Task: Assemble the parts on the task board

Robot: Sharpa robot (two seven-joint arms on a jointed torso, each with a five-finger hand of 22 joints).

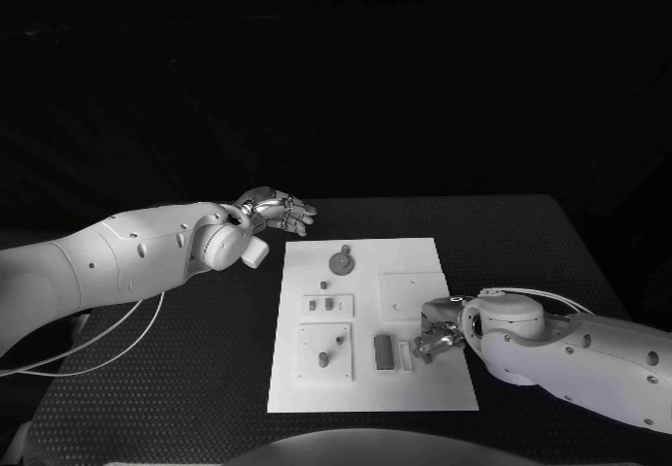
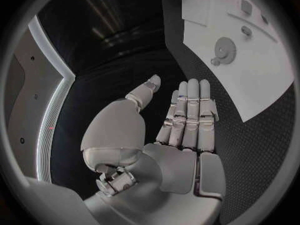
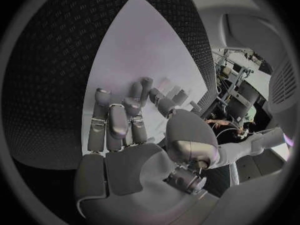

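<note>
My left hand (image 1: 276, 210) hovers flat and empty over the desk (image 1: 183, 388), off the board (image 1: 420, 388). My right hand (image 1: 438, 330) hovers above the board, over the parts (image 1: 384, 352); it appears to grip a small grey one.

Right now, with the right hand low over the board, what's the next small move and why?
Probably carry the small grey part in the right hand to its place; the hand appears to hold it between thumb and finger. The left hand hovers open off the task board, so it isn't placed to help.

Matt white task board (image 1: 406, 260), textured table (image 1: 532, 243)
</note>
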